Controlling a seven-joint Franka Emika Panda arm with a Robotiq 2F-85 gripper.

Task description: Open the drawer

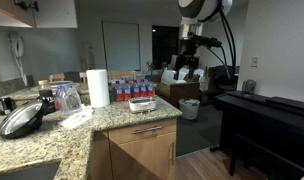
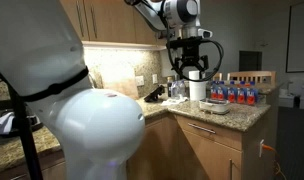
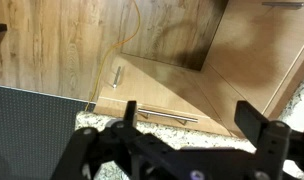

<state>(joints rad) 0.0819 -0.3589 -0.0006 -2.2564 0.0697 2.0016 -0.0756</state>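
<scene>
The drawer [image 1: 145, 133] is a wide light-wood front with a silver bar handle, set under the granite counter edge, and it is shut. It also shows in an exterior view [image 2: 206, 133]. In the wrist view its handle [image 3: 168, 116] lies just beyond the counter edge. My gripper [image 1: 189, 67] hangs high above the counter, well off the drawer, with its fingers pointing down. It shows over the counter in an exterior view [image 2: 193, 72]. In the wrist view [image 3: 192, 122] both black fingers are spread wide with nothing between them.
On the granite counter [image 1: 107, 118] stand a paper towel roll [image 1: 98, 87], a pack of water bottles [image 1: 132, 89], a metal tray [image 1: 142, 104] and a black pan [image 1: 20, 120]. A cabinet door handle [image 3: 117, 77] lies below. A black piano [image 1: 267, 115] stands nearby.
</scene>
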